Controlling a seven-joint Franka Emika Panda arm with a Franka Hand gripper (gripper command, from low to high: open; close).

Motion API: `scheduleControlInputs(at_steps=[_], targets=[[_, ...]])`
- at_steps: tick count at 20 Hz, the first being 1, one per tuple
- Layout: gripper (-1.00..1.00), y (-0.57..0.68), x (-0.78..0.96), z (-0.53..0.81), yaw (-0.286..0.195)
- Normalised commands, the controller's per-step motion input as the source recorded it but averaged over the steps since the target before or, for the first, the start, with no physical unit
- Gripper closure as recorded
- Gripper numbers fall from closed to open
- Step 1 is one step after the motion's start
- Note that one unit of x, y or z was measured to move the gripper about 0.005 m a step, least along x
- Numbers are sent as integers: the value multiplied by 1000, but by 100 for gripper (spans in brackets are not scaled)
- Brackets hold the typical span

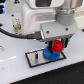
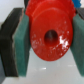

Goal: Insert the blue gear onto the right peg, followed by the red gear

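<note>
Gripper (image 2: 47,40) is clamped on the red gear (image 2: 49,36), its teal pads (image 2: 21,47) pressing opposite sides of the rim, with the central hole in plain sight in the wrist view. In the exterior view, the red gear (image 1: 58,46) hangs just above the blue gear (image 1: 50,53), which lies on the grey plate (image 1: 36,58) toward the exterior view's right. The right peg itself cannot be made out; judging by position, the blue gear already sits on it. The coming move likely depends on aligning the red gear's hole vertically over its own peg beside the blue gear, then descending straight down.
</note>
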Motion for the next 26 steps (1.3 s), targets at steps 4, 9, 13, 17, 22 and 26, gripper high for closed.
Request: scheduleControlInputs(at_steps=[4,9,13,17,22,26], targets=[[100,-48,213,132,0],[100,-96,243,-19,0],[100,-129,234,-27,0],[100,-26,209,188,0],[100,1,196,254,0],[100,-37,216,176,0]])
